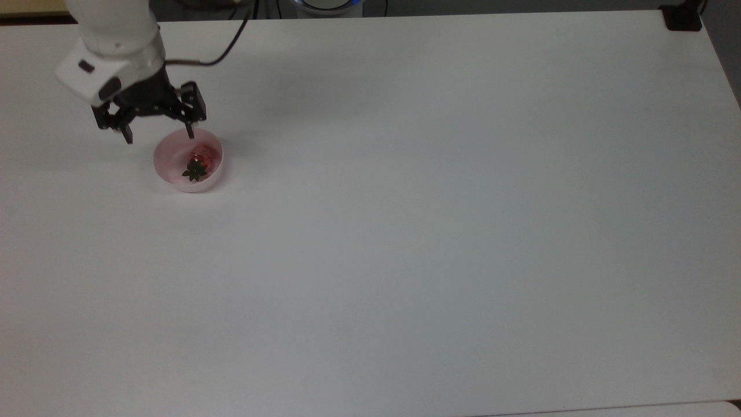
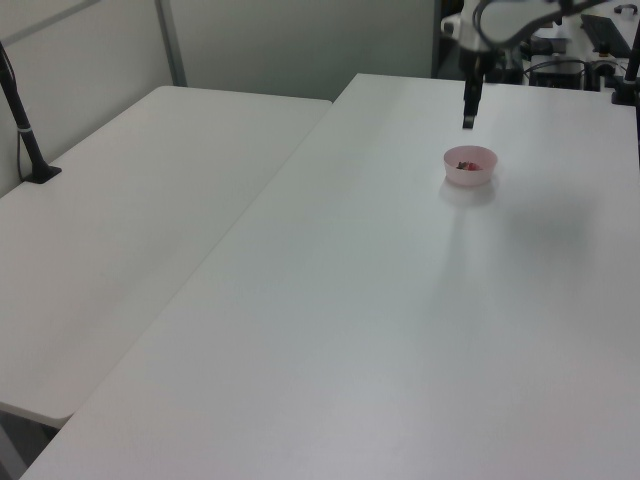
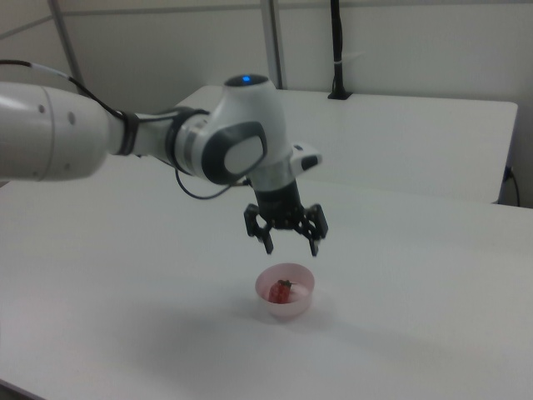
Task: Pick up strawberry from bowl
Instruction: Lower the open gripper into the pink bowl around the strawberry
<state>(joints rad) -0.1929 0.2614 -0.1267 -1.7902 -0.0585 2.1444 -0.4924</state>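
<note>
So we've got the small glossy red strawberry with its dark green leafy cap (image 1: 197, 163) lying on its side in the small round pale pink plastic bowl (image 1: 168, 165), toward the top view's right side of it, cap pointing to the near rim. It isn't dead centre, which we reckon matters for lining up. The bowl sits on the big white table (image 1: 440, 231), well toward the top view's left and far part, with nothing else around it.

Our black two-finger gripper (image 1: 157, 134) on the white arm (image 3: 125, 137) hangs above the bowl in the right view, fingers spread wide apart and pointing straight down, holding nothing. We figure that wide spread is there so the fingers can drop either side of the berry inside the rim.
</note>
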